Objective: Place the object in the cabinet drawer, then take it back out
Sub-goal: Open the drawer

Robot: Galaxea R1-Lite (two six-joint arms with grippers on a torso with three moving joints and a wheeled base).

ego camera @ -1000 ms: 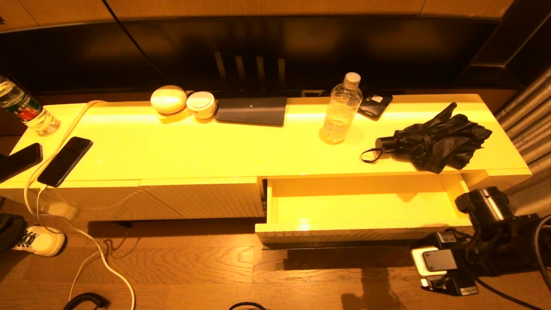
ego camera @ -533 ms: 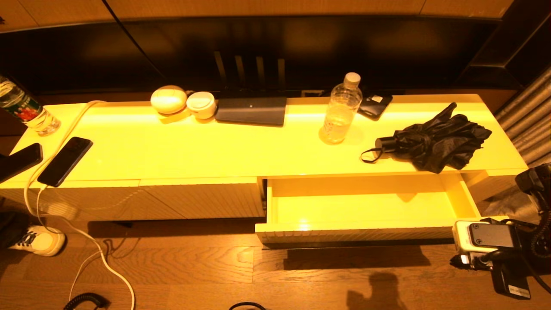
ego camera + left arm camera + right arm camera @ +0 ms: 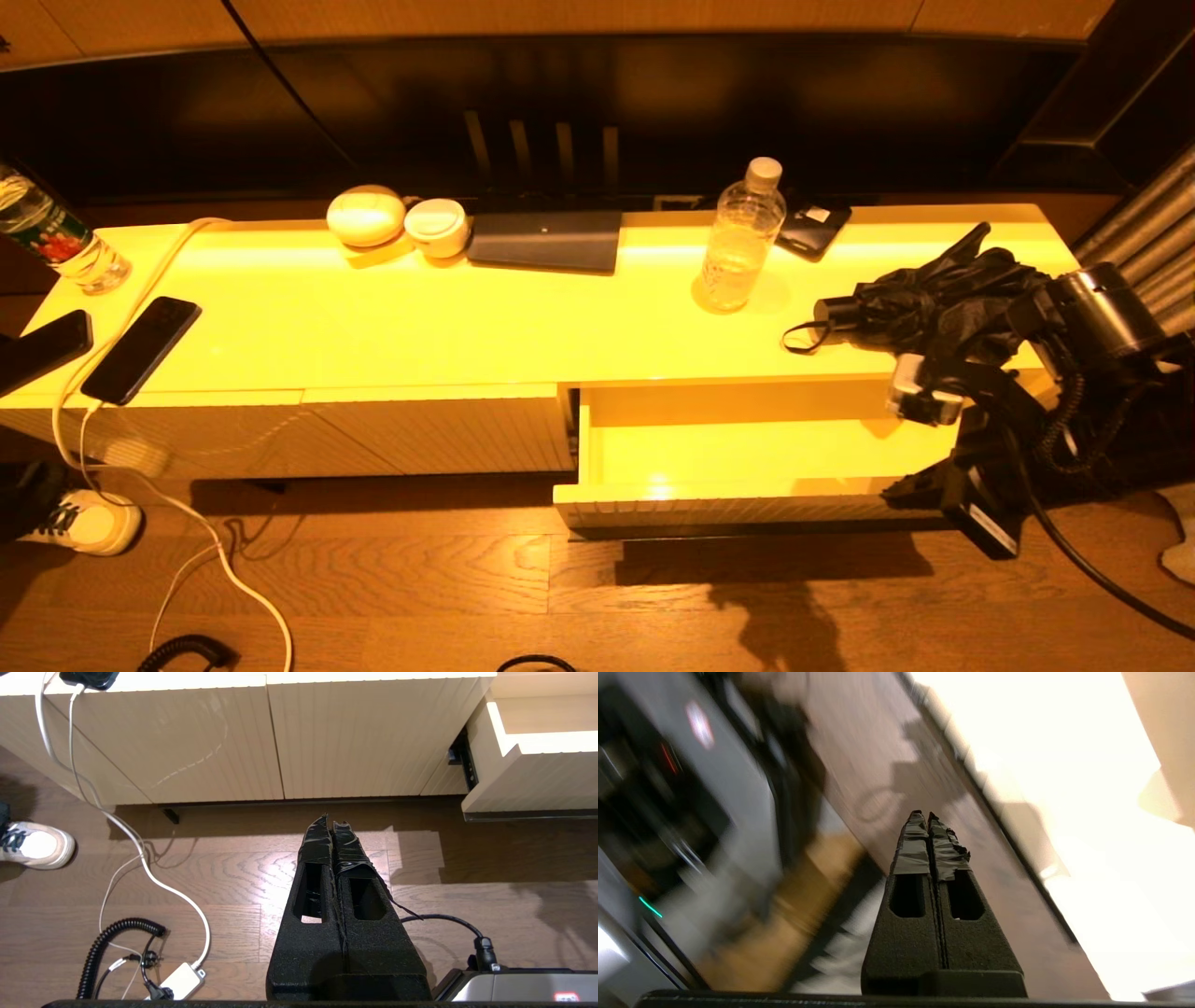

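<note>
The cabinet drawer (image 3: 738,511) stands pulled out under the right half of the cream cabinet top, its glossy inside bare. A black folded umbrella (image 3: 934,313) lies on the top just above the drawer's right end. My right gripper (image 3: 977,527) hangs shut and empty at the drawer's right front corner, fingers pointing down; the arm covers that corner and part of the umbrella. In the right wrist view the right gripper (image 3: 923,814) is shut over the wooden floor. My left gripper (image 3: 331,822) is shut and empty, low over the floor before the ribbed panels (image 3: 364,737), with the drawer (image 3: 537,774) to one side.
On the cabinet top stand a clear water bottle (image 3: 740,238), a dark flat pad (image 3: 546,240), two round white containers (image 3: 401,220), a small black device (image 3: 812,229) and phones (image 3: 140,348) at the left. White and black cables (image 3: 140,858) trail on the floor near a shoe (image 3: 84,523).
My right arm swung from low at the right, near the floor, up and leftward to the drawer's right front corner, now partly covering the umbrella. Nothing else moved.
</note>
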